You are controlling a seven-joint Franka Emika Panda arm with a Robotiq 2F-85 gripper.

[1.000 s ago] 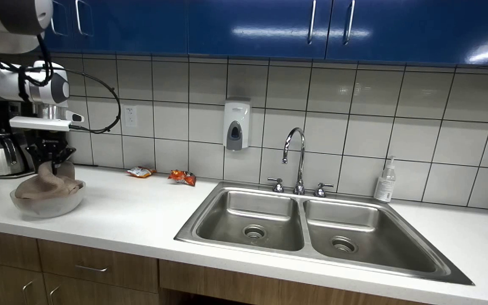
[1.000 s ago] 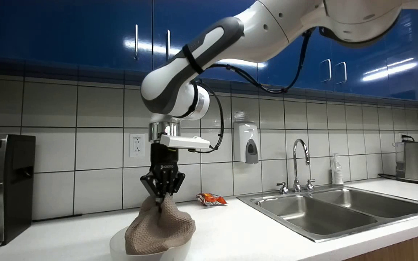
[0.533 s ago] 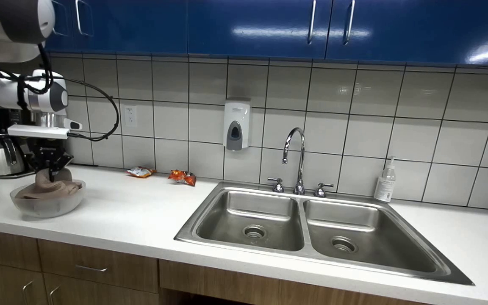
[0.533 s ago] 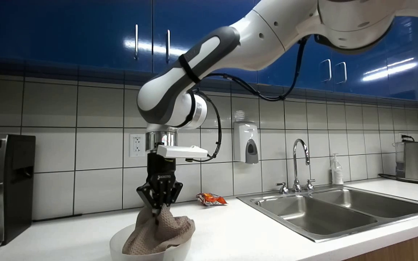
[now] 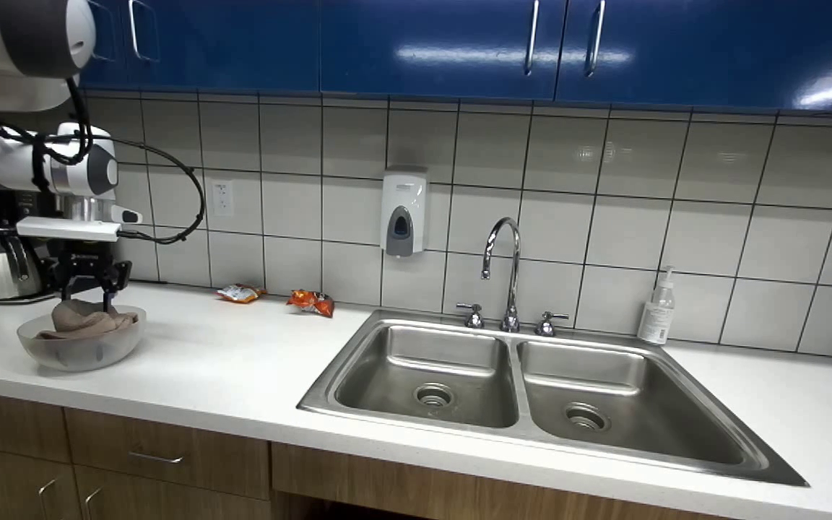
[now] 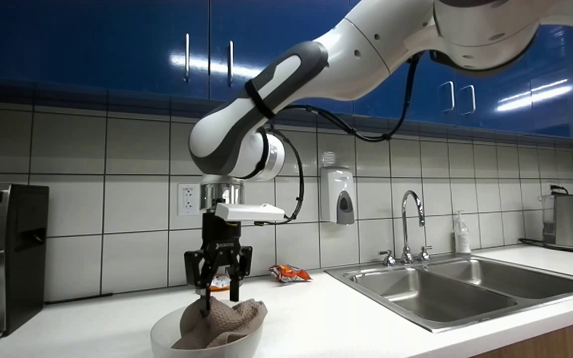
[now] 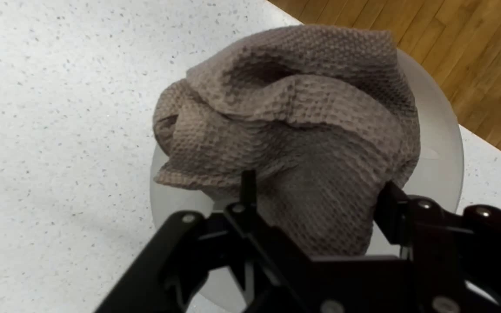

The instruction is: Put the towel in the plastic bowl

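The brown waffle-weave towel point(image 5: 86, 323) lies bunched in the translucent plastic bowl point(image 5: 91, 352), its folds rising above the rim. Seen from the wrist, the towel point(image 7: 320, 130) covers much of the bowl point(image 7: 439, 126) and reaches past its rim on the upper left. My gripper point(image 6: 220, 299) points straight down over the bowl, its jaws parted. The fingertips point(image 6: 205, 303) stand at the top of the towel point(image 6: 229, 323), one on each side of a loose fold; nothing is pinched. Whether the fingers touch the cloth I cannot tell.
Two snack bags point(image 5: 240, 292) lie by the tiled wall behind the bowl. A coffee maker point(image 6: 18, 248) stands on the counter beside it. The double sink point(image 5: 517, 375) with its faucet point(image 5: 511, 274) is farther along. The counter's front edge runs close to the bowl.
The gripper has lowered towards the bowl with the towel, then its fingers have parted and let go. The towel has slumped lower into the bowl.
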